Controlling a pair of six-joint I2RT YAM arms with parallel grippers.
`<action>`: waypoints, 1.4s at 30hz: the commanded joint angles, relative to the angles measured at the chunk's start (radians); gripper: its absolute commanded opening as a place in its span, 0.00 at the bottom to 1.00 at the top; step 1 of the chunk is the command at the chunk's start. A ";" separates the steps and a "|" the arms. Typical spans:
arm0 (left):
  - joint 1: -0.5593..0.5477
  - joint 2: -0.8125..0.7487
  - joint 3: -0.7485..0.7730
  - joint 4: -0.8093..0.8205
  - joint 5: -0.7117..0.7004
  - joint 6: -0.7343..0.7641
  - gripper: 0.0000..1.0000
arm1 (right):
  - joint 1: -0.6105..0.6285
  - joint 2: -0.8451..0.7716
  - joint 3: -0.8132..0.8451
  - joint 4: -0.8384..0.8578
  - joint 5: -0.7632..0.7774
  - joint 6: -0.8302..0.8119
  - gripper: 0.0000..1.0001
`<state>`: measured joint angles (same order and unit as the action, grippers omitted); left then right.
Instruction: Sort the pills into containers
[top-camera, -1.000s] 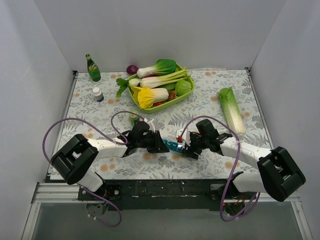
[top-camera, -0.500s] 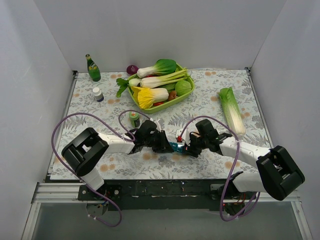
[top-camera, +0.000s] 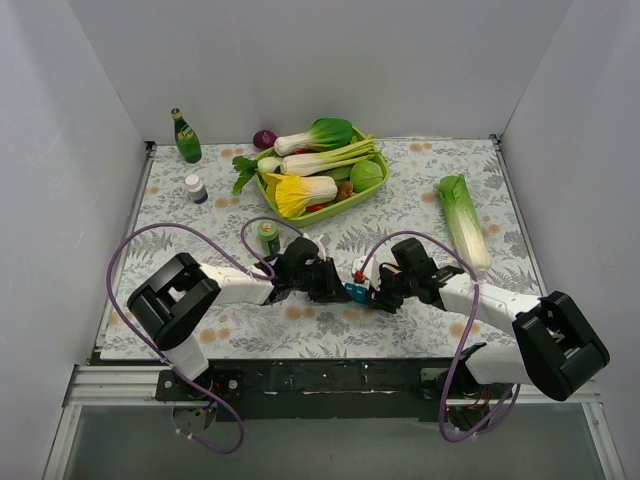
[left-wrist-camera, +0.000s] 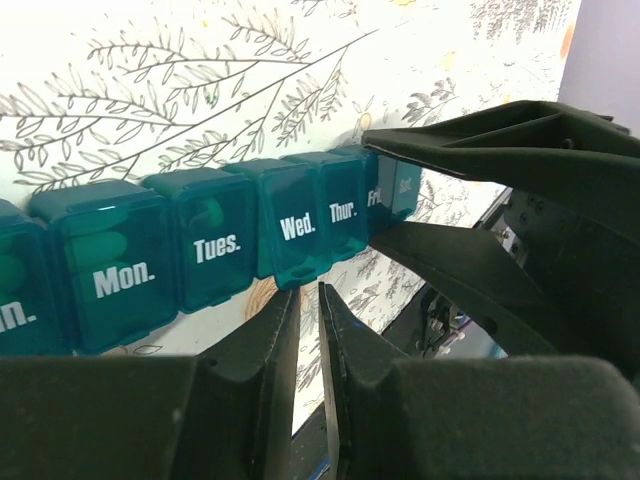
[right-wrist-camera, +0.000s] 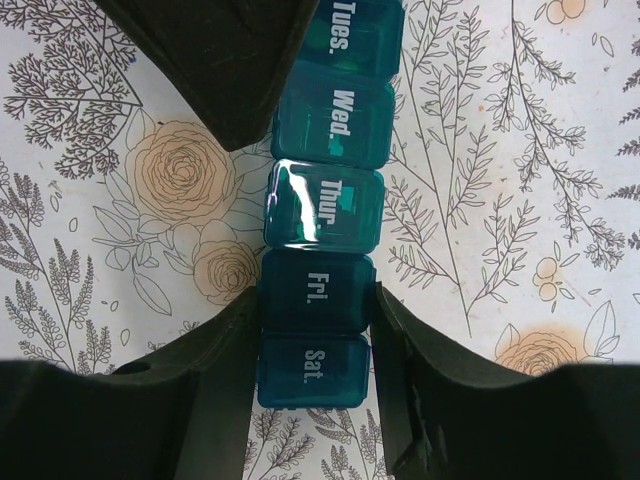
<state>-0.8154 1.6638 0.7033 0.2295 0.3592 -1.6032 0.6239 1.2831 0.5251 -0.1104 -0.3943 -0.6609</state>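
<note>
The containers are a teal strip (top-camera: 352, 291) of day-labelled compartments, lying on the floral table between my two grippers. In the left wrist view the strip (left-wrist-camera: 200, 250) shows Mon. to Sat. with all lids down, and green pills show through Mon. and Tues. My right gripper (right-wrist-camera: 315, 310) is shut on the strip's Fri. and Sat. end (right-wrist-camera: 312, 330), one finger on each side. My left gripper (left-wrist-camera: 308, 292) is shut, with only a thin slit between the fingers. Its tips sit at the lid edge of the Wed. compartment (left-wrist-camera: 298, 225). It holds nothing.
A small green-capped bottle (top-camera: 268, 236) stands just behind my left gripper. A lime-green basket (top-camera: 345, 207) of vegetables is at the back middle. A white bottle (top-camera: 196, 188) and a green glass bottle (top-camera: 185, 137) stand back left. A long lettuce (top-camera: 465, 220) lies at the right.
My left gripper has moved right along the table up to the teal strip. My right gripper has stayed on the strip's end.
</note>
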 joint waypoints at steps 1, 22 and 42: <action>-0.002 -0.039 0.062 0.007 -0.060 -0.001 0.13 | 0.011 0.007 0.012 0.000 -0.035 -0.003 0.50; 0.019 0.113 0.170 -0.055 -0.104 0.026 0.17 | 0.014 0.013 0.013 -0.009 -0.037 -0.009 0.51; 0.021 -0.156 0.021 -0.121 -0.118 0.071 0.21 | 0.014 -0.060 0.093 -0.086 -0.058 -0.034 0.78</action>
<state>-0.8005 1.5452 0.7921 0.1326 0.2493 -1.5478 0.6308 1.2701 0.5407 -0.1604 -0.4225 -0.6674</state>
